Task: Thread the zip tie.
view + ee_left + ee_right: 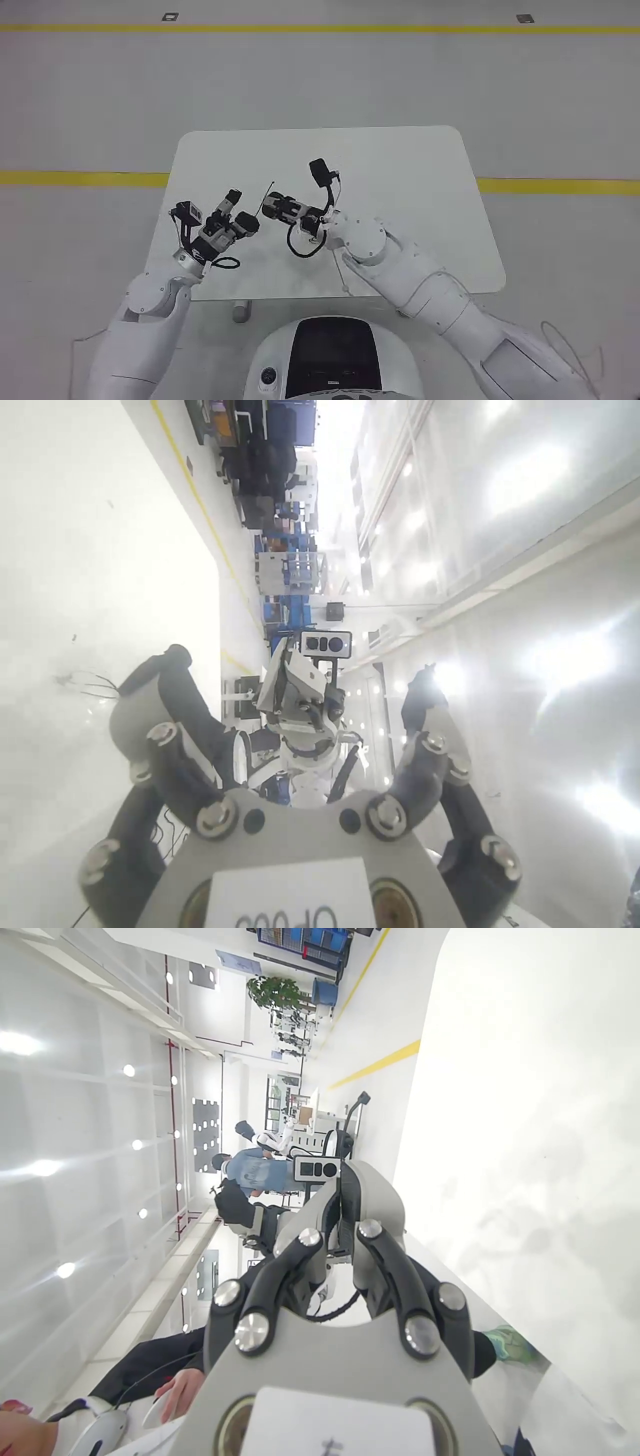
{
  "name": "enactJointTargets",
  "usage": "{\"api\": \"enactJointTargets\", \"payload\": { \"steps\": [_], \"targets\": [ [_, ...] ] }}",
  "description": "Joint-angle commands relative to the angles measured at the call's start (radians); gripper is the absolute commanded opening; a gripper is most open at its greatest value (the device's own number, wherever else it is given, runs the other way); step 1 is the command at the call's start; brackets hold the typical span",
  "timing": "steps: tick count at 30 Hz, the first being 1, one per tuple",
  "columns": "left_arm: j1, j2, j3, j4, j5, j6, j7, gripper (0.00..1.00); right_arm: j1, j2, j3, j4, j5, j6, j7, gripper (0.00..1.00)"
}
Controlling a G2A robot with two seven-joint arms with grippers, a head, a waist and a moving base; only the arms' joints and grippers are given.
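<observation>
Right gripper [268, 208]: hovers above the robot's-left part of the white rectangular tabletop with rounded corners [400, 170], fingers pressed together with no gap showing, clamped on the lower end of a thin black plastic zip tie [269, 192]. From those closed fingertips, rises as a slim dark strap and leans toward the far edge of the table, clear of the surface. In the right wrist view, curves up beyond the grey fingertips [350, 1168] and ends in a small square black head [364, 1098] at the free end, well apart from the pinch point. Left gripper [240, 211]: hangs just beside the right one, tips facing it, jaws spread wide, with nothing between them. Stands near the strap's held end without touching it, as far as the top view lets on. In the left wrist view, frames the other arm's shut gripper between its two dark, splayed fingers [165, 695]. Cannot tell from that view where the strap runs against the cluttered background. On the tabletop just beside one of those fingers, a few thin dark hairlike marks [92, 686]; cannot tell what these are. Nearer the front edge, alongside the right forearm, a thin pale cord hanging from the right arm's wrist; cannot tell its kind.
</observation>
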Motion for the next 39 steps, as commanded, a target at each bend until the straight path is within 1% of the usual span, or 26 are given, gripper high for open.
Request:
{"api": "enactJointTargets", "payload": {
  "steps": [1,4,6,10,11,12,13,14,15,16,17,19,20,23,27,36,39],
  "targets": [
    [0.000,0.000,0.000,0.000,0.001,0.001,-0.001,1.00,0.000,0.000,0.000,0.000,0.001,-0.001,0.001,0.00],
    [-0.001,0.000,0.000,0.000,0.003,0.001,0.003,1.00,-0.006,0.000,0.002,-0.002,-0.006,0.000,-0.007,0.00],
    [-0.003,-0.001,0.008,0.001,0.011,0.002,0.020,1.00,-0.017,0.000,0.005,-0.009,-0.024,0.019,-0.023,0.00],
    [-0.004,-0.001,0.015,0.011,0.034,-0.007,0.034,1.00,-0.037,-0.002,0.012,-0.029,-0.052,0.054,-0.047,0.00],
    [-0.004,0.000,0.017,0.013,0.044,-0.010,0.040,0.94,-0.041,-0.002,0.014,-0.033,-0.054,0.057,-0.048,0.00],
    [-0.005,-0.001,0.020,0.014,0.047,-0.011,0.041,0.81,-0.045,-0.003,0.016,-0.037,-0.055,0.059,-0.047,0.00],
    [-0.005,0.000,0.022,0.017,0.047,-0.012,0.041,0.71,-0.049,-0.004,0.018,-0.040,-0.058,0.061,-0.046,0.00],
    [-0.006,0.000,0.024,0.019,0.051,-0.013,0.041,0.64,-0.051,-0.005,0.021,-0.041,-0.058,0.063,-0.045,0.00],
    [-0.006,0.000,0.025,0.021,0.053,-0.014,0.041,0.53,-0.054,-0.005,0.023,-0.042,-0.059,0.065,-0.044,0.00],
    [-0.007,0.000,0.027,0.022,0.054,-0.016,0.041,0.49,-0.055,-0.006,0.024,-0.043,-0.060,0.067,-0.043,0.00],
    [-0.007,0.000,0.029,0.024,0.056,-0.017,0.041,0.48,-0.058,-0.008,0.027,-0.043,-0.060,0.069,-0.043,0.00],
    [-0.007,0.001,0.031,0.025,0.059,-0.018,0.037,0.43,-0.060,-0.010,0.028,-0.043,-0.062,0.072,-0.042,0.00],
    [-0.007,0.001,0.032,0.026,0.059,-0.019,0.036,0.38,-0.061,-0.012,0.029,-0.042,-0.063,0.074,-0.043,0.00],
    [-0.006,0.002,0.033,0.027,0.060,-0.020,0.033,0.30,-0.063,-0.016,0.031,-0.040,-0.073,0.078,-0.051,0.00],
    [-0.003,0.004,0.034,0.030,0.061,-0.023,0.026,0.28,-0.066,-0.021,0.040,-0.043,-0.077,0.081,-0.050,0.00],
    [0.008,0.007,0.033,0.022,0.066,-0.035,0.016,0.30,-0.075,-0.028,0.059,-0.050,-0.096,0.101,-0.050,0.00],
    [0.014,0.009,0.033,0.017,0.066,-0.037,0.013,0.29,-0.078,-0.031,0.060,-0.050,-0.102,0.105,-0.048,0.00]
  ]
}}
